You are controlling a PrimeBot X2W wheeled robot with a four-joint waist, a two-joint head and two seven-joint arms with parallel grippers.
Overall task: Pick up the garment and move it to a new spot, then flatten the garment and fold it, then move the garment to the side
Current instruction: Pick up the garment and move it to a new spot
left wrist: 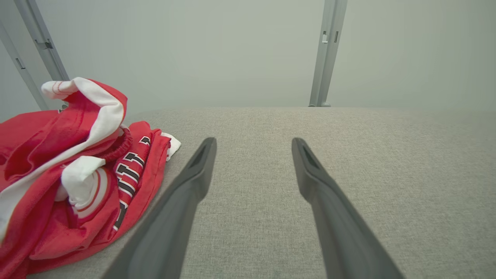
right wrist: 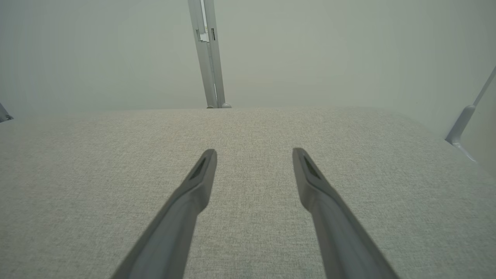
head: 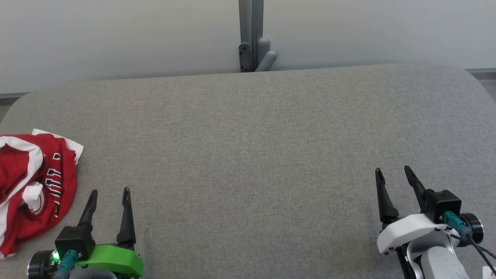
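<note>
A crumpled red and white garment [head: 35,186] with dark lettering lies bunched at the left edge of the grey table [head: 252,147]. My left gripper [head: 109,192] stands open just right of it, near the front edge, with nothing between its fingers. In the left wrist view the garment [left wrist: 73,174] lies left of the open left gripper [left wrist: 254,143], apart from the fingers. At the front right my right gripper [head: 393,171] is open and empty, far from the cloth. The right wrist view has the right gripper [right wrist: 254,153] open over bare table [right wrist: 252,128].
A grey metal post [head: 252,35] stands behind the table's far edge, against a pale wall. The table's far corners are rounded. A second slanted strut [right wrist: 465,116] stands off the table's right side in the right wrist view.
</note>
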